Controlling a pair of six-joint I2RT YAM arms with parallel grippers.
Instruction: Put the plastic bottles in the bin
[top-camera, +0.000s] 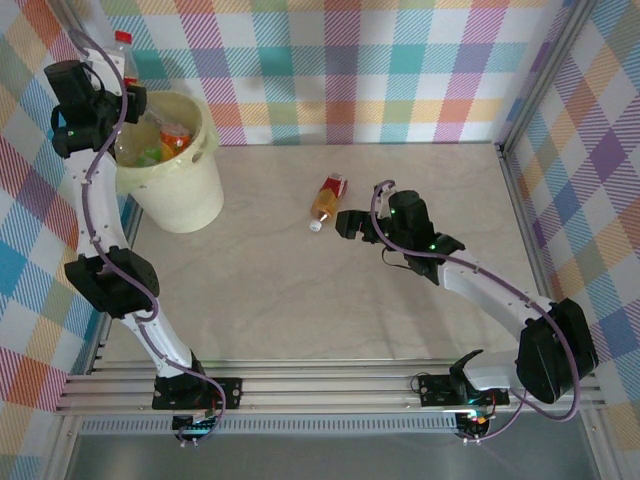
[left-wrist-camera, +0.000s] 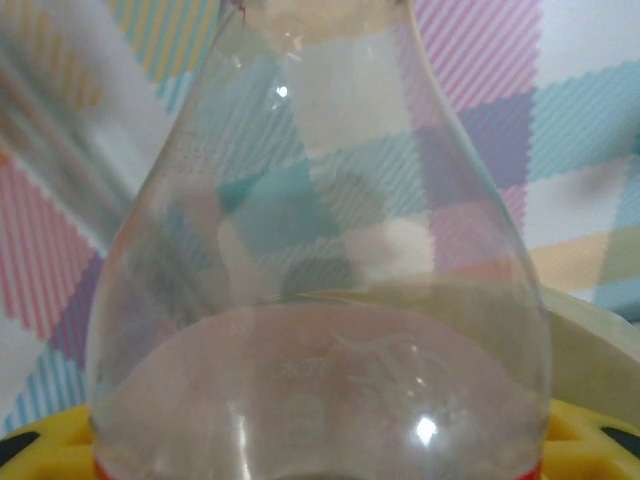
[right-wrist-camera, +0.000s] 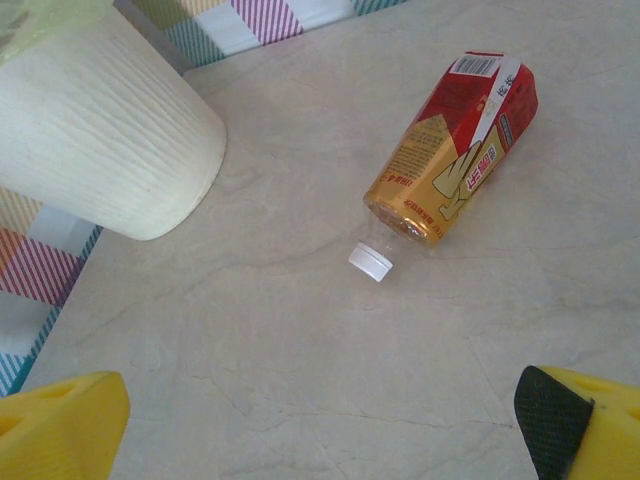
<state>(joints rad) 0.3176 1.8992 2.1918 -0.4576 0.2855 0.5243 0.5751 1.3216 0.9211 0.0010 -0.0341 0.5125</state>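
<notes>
The right gripper (top-camera: 347, 222) hangs low over the table (top-camera: 400, 330) with its jaws spread wide and nothing between them; in its wrist view the yellow fingers (right-wrist-camera: 60, 430) sit at the two lower corners. Just ahead of it, slightly to its right, a red-and-gold bottle (right-wrist-camera: 450, 150) lies on its side on the table, its white cap (right-wrist-camera: 371, 262) pointing back toward the gripper. Farther ahead and to the left stands the bin (right-wrist-camera: 100, 130), upright at the table's far left corner. An orange bottle (top-camera: 172, 140) and some green ones lie inside it. The left gripper (top-camera: 118, 95) is raised at the bin's far left rim, its jaws about half open around a clear bottle (left-wrist-camera: 320, 250). This bottle's wide lower body sits between the yellow fingers (left-wrist-camera: 40, 455), and its neck and red cap (top-camera: 123, 38) point away toward the plaid wall (top-camera: 350, 70).
</notes>
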